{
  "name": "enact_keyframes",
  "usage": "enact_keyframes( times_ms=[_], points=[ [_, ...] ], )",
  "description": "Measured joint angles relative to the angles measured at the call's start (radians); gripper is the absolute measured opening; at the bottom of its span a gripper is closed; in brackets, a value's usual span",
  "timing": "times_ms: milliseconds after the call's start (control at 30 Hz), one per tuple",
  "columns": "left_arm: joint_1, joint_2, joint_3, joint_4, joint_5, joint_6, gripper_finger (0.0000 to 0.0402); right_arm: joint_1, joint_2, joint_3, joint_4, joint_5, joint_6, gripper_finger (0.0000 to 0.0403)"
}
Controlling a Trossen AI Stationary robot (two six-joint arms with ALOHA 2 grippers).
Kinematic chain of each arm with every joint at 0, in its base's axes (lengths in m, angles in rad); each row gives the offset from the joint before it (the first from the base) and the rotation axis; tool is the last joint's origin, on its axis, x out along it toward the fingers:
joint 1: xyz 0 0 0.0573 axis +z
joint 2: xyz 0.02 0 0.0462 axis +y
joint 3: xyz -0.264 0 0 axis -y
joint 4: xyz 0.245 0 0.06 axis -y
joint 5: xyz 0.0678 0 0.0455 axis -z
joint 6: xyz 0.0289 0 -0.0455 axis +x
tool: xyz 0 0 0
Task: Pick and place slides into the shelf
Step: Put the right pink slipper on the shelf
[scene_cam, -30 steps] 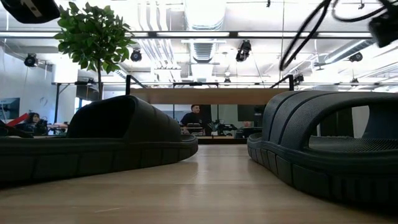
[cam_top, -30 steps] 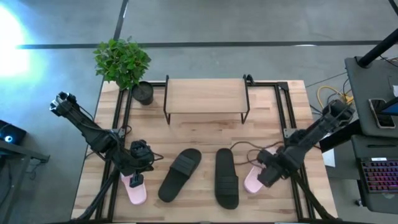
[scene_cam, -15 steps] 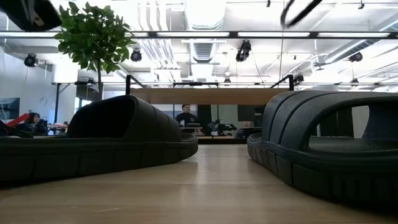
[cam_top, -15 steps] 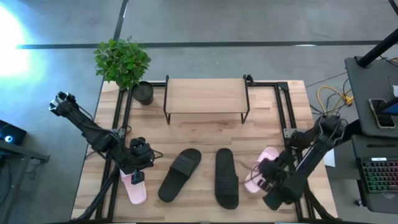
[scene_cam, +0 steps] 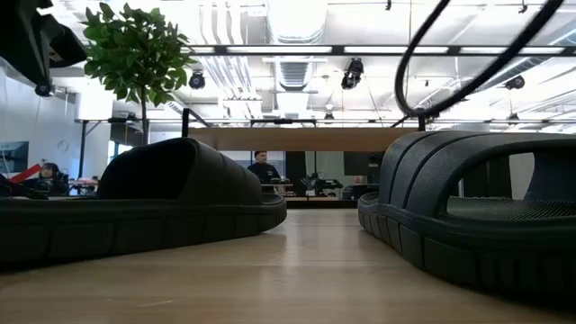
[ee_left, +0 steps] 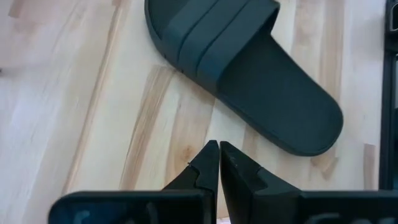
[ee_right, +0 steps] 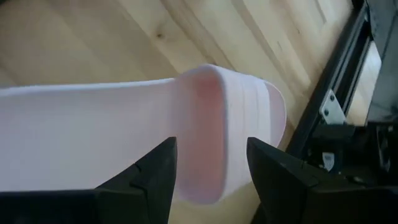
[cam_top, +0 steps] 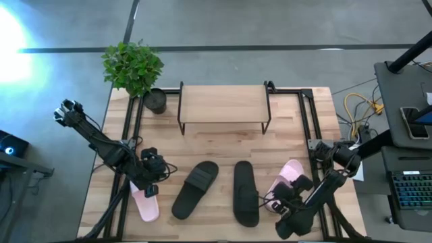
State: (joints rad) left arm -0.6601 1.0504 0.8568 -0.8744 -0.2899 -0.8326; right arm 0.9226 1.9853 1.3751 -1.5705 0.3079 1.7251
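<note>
Four slides lie sole-down on the table. Two black slides (cam_top: 196,189) (cam_top: 246,194) sit in the middle, also seen in the low view (scene_cam: 144,207) (scene_cam: 477,216). One pink slide (cam_top: 146,204) lies at the left and the other pink slide (cam_top: 290,175) at the right. My left gripper (cam_top: 152,172) hovers shut (ee_left: 218,146) just beyond the left pink slide, near a black slide (ee_left: 249,68). My right gripper (cam_top: 289,201) is open at the right pink slide's near end, with its fingers (ee_right: 208,165) apart over the strap (ee_right: 249,118). The shelf (cam_top: 223,102) stands at the far edge. My right gripper comes at the right pink slide from the near side, slanting down. One finger (ee_right: 165,165) is over the footbed (ee_right: 93,137) and the other (ee_right: 264,165) is by the strap. Whether either finger touches the slide, I cannot tell. The slide lies on the table.
A potted plant (cam_top: 133,66) stands at the far left corner, beside the shelf. Black frame rails (cam_top: 314,121) run along the table's sides. Loose cable (cam_top: 266,199) lies between the right black slide and the right pink slide. Bare wood shows in front of the shelf.
My right arm has drawn back toward the near edge. Its gripper has gone from over the middle of the right pink slide to the slide's near end, uncovering most of the slide. The slides have stayed where they were.
</note>
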Motion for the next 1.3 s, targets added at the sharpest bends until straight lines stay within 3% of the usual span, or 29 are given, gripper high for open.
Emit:
enact_keyframes(
  times_ms=[200,333,467,867,1000,1200,1300],
  points=[
    [0.003,0.000,0.000,0.002,0.001,0.000,0.0000,-0.019,-0.017,-0.103,-0.003,-0.065,0.102,0.0187],
    [0.016,-0.004,0.000,0.002,0.001,0.001,0.0000,-0.035,-0.040,-0.172,0.052,-0.110,0.063,0.0187],
    [0.026,-0.011,0.000,0.002,0.004,0.001,0.0000,-0.054,-0.061,-0.209,0.144,-0.106,-0.042,0.0187],
    [0.039,-0.023,0.000,0.002,0.002,-0.001,0.0000,-0.062,-0.067,-0.350,0.091,-0.076,-0.022,0.0183],
    [0.049,-0.023,0.000,0.002,0.002,-0.001,0.0000,-0.062,-0.067,-0.382,0.113,-0.074,-0.020,0.0145],
    [0.072,-0.023,0.000,0.002,-0.006,0.000,0.0000,-0.062,-0.069,-0.388,0.171,-0.028,-0.060,0.0028],
    [0.080,-0.023,0.000,0.002,-0.006,0.000,0.0000,-0.062,-0.070,-0.370,0.176,-0.017,-0.053,0.0015]
  ],
)
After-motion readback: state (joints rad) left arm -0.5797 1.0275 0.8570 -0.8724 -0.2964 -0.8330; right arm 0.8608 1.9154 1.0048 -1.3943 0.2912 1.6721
